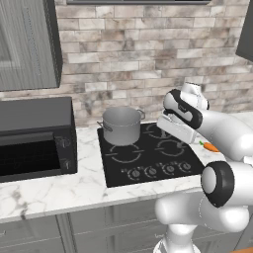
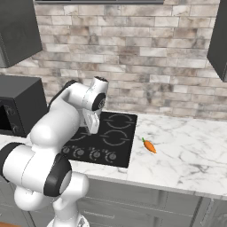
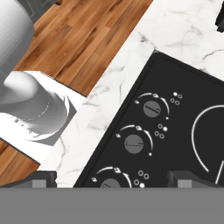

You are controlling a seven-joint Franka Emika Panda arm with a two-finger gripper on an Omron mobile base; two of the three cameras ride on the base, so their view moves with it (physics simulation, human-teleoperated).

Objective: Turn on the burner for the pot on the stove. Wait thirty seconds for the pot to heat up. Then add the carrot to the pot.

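Observation:
The grey pot [image 1: 121, 124] stands on the back left ring of the black stove [image 1: 148, 157]. A row of round knobs [image 1: 159, 170] runs along the stove's front edge. The orange carrot [image 1: 211, 147] lies on the marble counter just right of the stove, also clear in the right base view as the carrot [image 2: 149, 146]. My gripper [image 3: 113, 180] hovers above the stove's front part, open and holding nothing. In the hand view its wide-set fingertips [image 3: 41, 178] frame three knobs [image 3: 133, 143] below. The arm hides the pot in the right base view.
A black microwave-like box [image 1: 34, 141] stands on the counter left of the stove. Marble counter [image 2: 186, 150] stretches to the right of the carrot. A brick wall rises behind. Wood floor [image 3: 74, 39] lies beyond the counter's front edge.

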